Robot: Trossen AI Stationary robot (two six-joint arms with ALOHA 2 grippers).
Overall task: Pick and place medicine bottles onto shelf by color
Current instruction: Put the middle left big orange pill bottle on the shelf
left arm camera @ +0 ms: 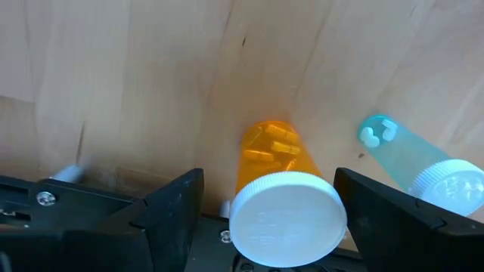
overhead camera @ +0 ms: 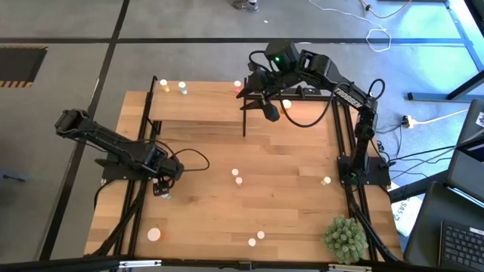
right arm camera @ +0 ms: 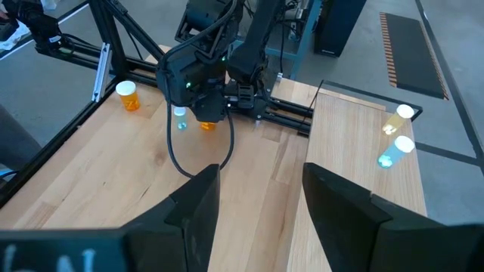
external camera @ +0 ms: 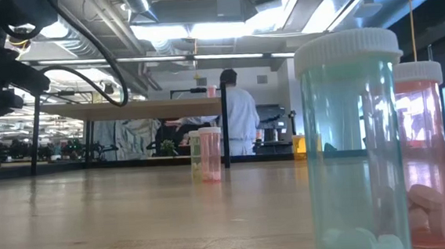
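Orange bottle, white cap; pale-blue bottle.

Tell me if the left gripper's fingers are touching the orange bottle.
Apart. The left wrist view shows clear wood between the orange bottle and one finger of the open left gripper.

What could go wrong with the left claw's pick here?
The left claw sits open around the orange bottle, and a pale blue-green bottle stands just outside one finger. Closing or lifting could knock that neighbour over. The cap fills much of the gap, so an off-centre squeeze might tip the orange bottle.
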